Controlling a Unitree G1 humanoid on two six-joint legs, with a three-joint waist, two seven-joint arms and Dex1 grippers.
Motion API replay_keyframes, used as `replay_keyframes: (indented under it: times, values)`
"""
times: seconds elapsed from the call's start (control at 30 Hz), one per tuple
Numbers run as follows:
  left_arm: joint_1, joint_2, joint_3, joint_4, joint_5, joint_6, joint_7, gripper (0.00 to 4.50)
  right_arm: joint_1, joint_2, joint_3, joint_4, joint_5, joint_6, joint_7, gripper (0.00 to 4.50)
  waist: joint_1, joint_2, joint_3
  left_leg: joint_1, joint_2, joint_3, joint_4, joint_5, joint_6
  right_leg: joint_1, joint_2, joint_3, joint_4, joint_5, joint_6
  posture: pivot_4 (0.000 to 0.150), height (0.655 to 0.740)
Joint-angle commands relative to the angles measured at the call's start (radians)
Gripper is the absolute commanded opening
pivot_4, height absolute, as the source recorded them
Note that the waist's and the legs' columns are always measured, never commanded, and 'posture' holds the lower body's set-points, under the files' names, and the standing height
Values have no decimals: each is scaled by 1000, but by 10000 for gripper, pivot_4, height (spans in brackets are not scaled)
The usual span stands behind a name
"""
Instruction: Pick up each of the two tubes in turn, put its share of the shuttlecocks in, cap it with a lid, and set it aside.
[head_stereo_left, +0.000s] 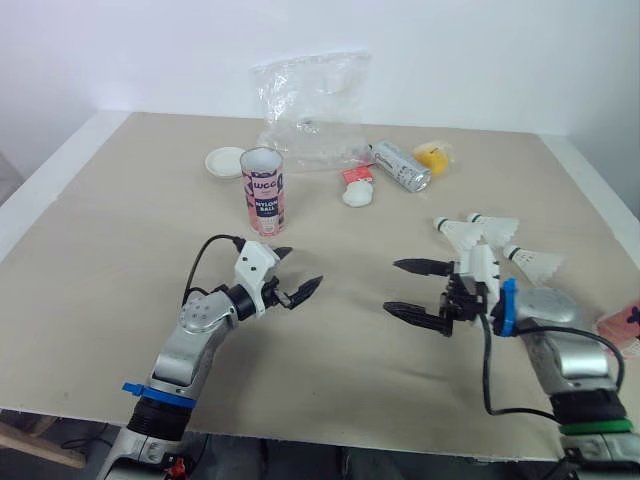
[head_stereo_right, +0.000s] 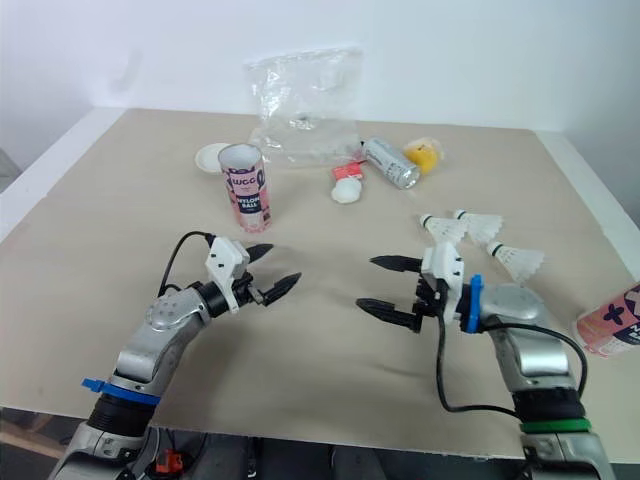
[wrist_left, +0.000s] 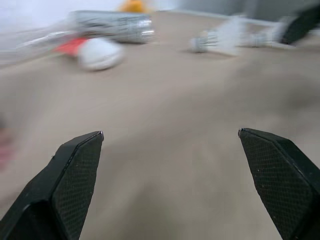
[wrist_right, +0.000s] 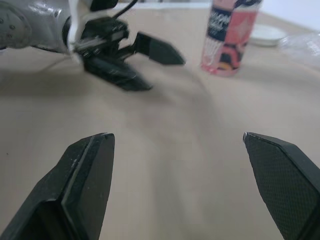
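A pink tube (head_stereo_left: 262, 190) stands upright and uncapped at the table's middle left. A second pink tube (head_stereo_right: 610, 320) lies at the right edge. Three white shuttlecocks (head_stereo_left: 480, 232) lie on the right, just beyond my right wrist. A white lid (head_stereo_left: 225, 160) rests behind the upright tube, and another white piece (head_stereo_left: 357, 195) lies further right. My left gripper (head_stereo_left: 303, 268) hovers open and holds nothing, a little in front of the upright tube. My right gripper (head_stereo_left: 393, 286) is open too, pointing left toward the left gripper (wrist_right: 125, 55).
A clear plastic bag (head_stereo_left: 310, 110) sits at the back centre. A silver cylinder (head_stereo_left: 400, 165) lies on its side beside a yellow object (head_stereo_left: 433, 155). Bare tabletop (head_stereo_left: 350, 340) stretches between and in front of the grippers.
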Motion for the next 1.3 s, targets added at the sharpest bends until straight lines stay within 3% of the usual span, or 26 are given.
replay_keyframes:
  times: [0.03, 0.23, 0.47, 1.3]
  values:
    - [-14, -21, 66, -3, 26, 25, 126, 45000, -102, 42, 1, 75, -36, -67, -21, 44098, -2, 0, 0, 0, 0, 0, 0, 0, -1, 0, 0, 0, 0, 0, 1, 1500, 7400]
    - [-94, -30, 115, 113, 66, -11, 230, 45000, -197, 110, 11, 151, -55, -61, -66, 44098, -1, 0, 0, 1, 0, 0, 0, 3, -2, 1, 1, -1, 0, 3, 1, 1500, 7400]
    - [-202, -31, 172, 266, 62, -22, 290, 45000, -189, 135, 39, 146, -90, -42, -89, 44098, 0, 0, 0, 1, 0, -1, -1, 3, -3, 1, 1, -1, 0, 3, 1, 1500, 7400]
    - [-599, 10, 165, 993, 105, -300, 124, 45000, -65, 121, 29, -48, -114, 23, -220, 44098, 0, 0, 0, 0, 0, -2, -3, 4, -4, -1, 2, -1, 1, 2, 2, 1500, 7400]
